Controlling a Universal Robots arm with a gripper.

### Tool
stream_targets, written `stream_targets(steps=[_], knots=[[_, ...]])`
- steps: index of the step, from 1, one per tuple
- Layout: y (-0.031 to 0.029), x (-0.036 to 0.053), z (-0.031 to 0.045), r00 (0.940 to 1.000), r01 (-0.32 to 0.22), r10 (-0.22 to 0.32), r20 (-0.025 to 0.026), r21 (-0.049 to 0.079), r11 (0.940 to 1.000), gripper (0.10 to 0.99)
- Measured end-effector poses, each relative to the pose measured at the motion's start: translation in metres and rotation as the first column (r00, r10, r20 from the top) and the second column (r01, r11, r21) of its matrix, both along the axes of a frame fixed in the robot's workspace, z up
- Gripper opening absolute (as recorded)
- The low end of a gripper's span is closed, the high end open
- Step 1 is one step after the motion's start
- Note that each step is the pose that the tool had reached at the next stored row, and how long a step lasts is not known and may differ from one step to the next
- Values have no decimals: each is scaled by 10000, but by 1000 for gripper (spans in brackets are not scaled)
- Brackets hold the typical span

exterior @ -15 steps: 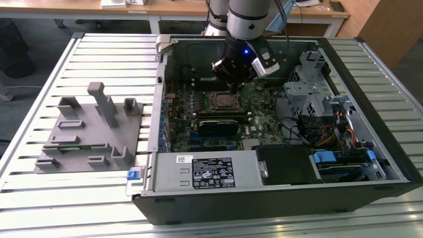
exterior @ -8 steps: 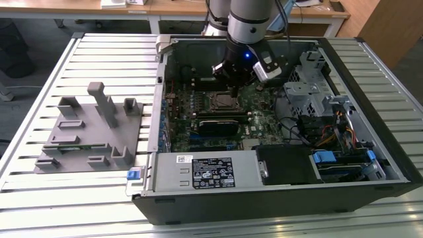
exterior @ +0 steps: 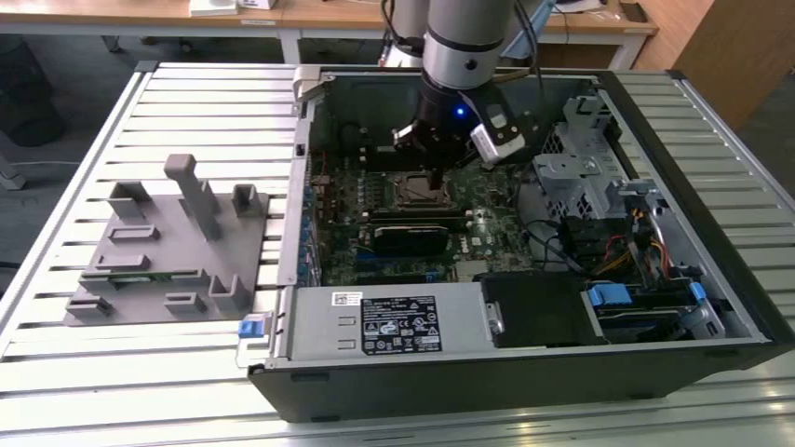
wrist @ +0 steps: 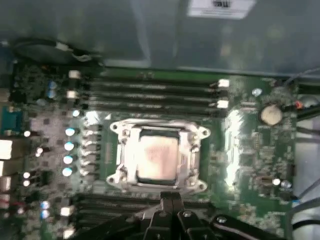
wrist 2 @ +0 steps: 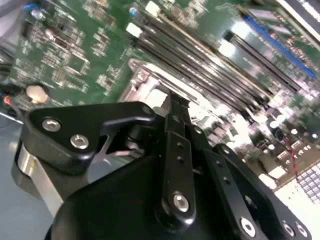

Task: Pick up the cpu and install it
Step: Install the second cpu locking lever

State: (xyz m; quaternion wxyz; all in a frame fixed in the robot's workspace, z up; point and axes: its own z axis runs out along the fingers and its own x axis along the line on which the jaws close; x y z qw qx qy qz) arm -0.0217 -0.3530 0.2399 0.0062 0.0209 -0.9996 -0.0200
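Item: open computer case (exterior: 695,307), lying on a slatted metal table (exterior: 74,372), centre and right of the exterior view.

Item: green motherboard (exterior: 497,200) inside the case, with 4 long memory slots (wrist: 150,90) above the socket in the first wrist view.

Item: cpu (wrist: 157,157). I see it seated flat in the metal socket frame (wrist: 120,150) at the centre of the first wrist view, shiny top facing up.

Item: gripper (wrist: 171,200). I see it in the upper middle of the exterior view, low over the socket. Its fingers (wrist 2: 176,117) are pressed together, holding nothing, their tips just beside the frame's near edge.

Item: grey plastic parts holder (exterior: 168,251), at the exterior view's left.
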Motion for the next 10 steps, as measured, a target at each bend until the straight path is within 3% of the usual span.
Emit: stream_targets(steps=[2,6,10], knots=[[-18,-63,0,10000,-1,1,-1,28,10000,106],[-126,-69,-3,10000,-1,1,-3,50,10000,106],[-144,-167,-4,10000,-1,1,-3,76,10000,106]])
